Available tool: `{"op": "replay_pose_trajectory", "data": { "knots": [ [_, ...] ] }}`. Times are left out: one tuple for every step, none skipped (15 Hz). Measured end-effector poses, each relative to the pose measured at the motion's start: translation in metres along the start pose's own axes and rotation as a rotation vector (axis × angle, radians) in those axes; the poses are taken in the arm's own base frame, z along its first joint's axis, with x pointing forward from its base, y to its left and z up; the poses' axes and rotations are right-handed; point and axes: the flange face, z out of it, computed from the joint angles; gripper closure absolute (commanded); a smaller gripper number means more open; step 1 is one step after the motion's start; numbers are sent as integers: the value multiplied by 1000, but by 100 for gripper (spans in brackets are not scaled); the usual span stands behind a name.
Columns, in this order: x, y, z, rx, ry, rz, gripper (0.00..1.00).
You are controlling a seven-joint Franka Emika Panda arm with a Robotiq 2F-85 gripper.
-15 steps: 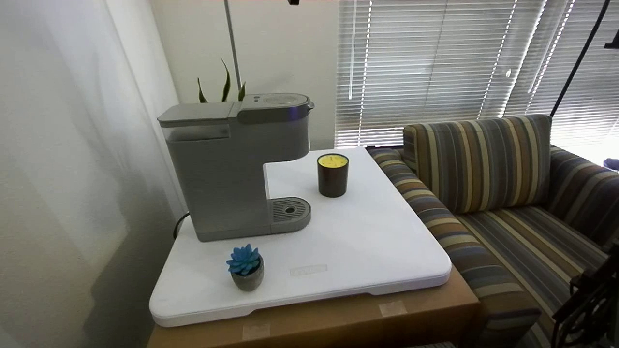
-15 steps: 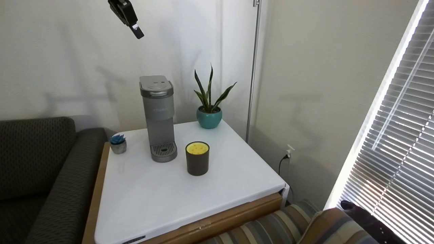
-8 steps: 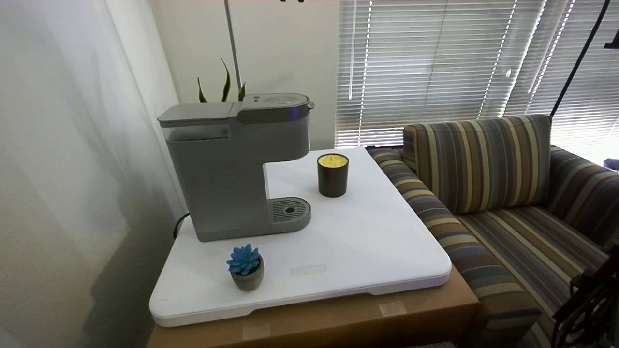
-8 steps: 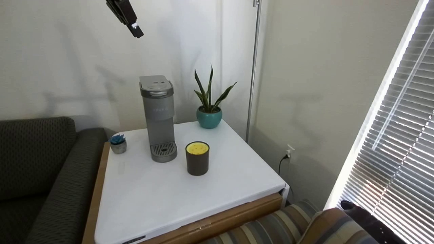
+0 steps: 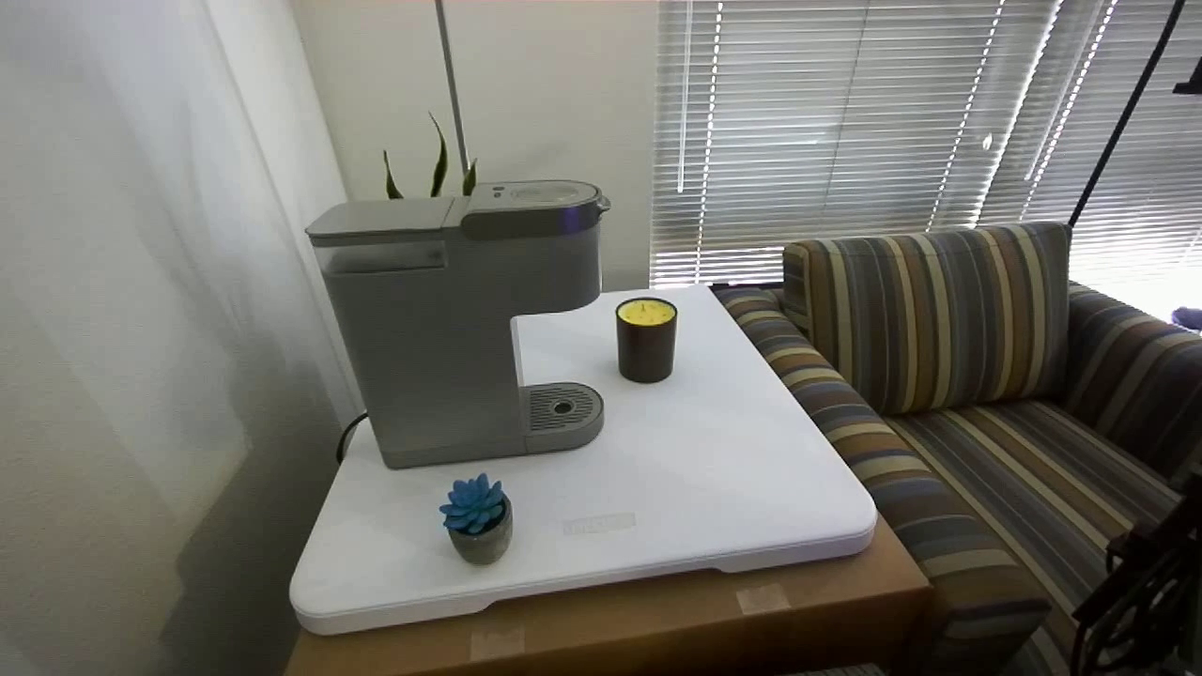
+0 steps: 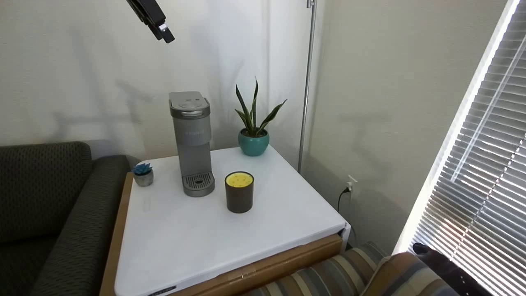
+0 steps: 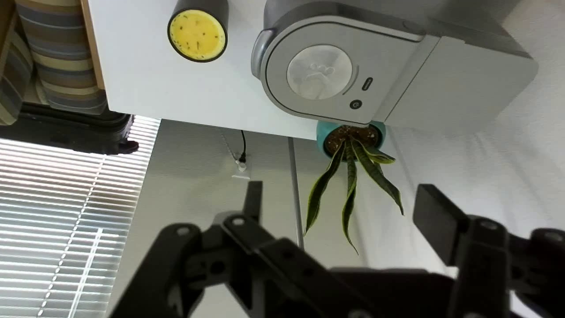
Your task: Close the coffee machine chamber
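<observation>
In an exterior view the table point(image 5: 723, 469) takes the centre, resting on a box point(image 5: 657, 615). On it, left of centre, stands the coffee machine point(image 5: 437, 352), the chamber lid point(image 5: 533, 218) lying flat over the right end of its top. The potted succulent point(image 5: 480, 530) sits before the machine at lower left; the candle jar point(image 5: 646, 349) stands to its right and farther back. An armchair point(image 5: 939, 324) flanks the table on the right, the blinds point(image 5: 826, 122) behind it. In an exterior view the gripper point(image 6: 165, 35) is at upper left, higher than the machine, a sofa point(image 6: 74, 222) at the left edge, and the potted plant point(image 6: 253, 144) at the table's far corner, right of the machine.
</observation>
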Motion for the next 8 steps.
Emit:
{"op": "replay_pose_trajectory", "data": {
  "knots": [
    [0,0,0,1,1,8,0],
    [0,0,0,2,1,17,0],
    [0,0,0,2,1,26,0],
    [0,0,0,2,2,36,0],
    [0,0,0,3,2,46,0],
    [1,-1,-1,7,5,56,0],
    [1,-1,-1,12,8,69,0],
    [2,-2,-2,25,9,84,0]
  ]
}}
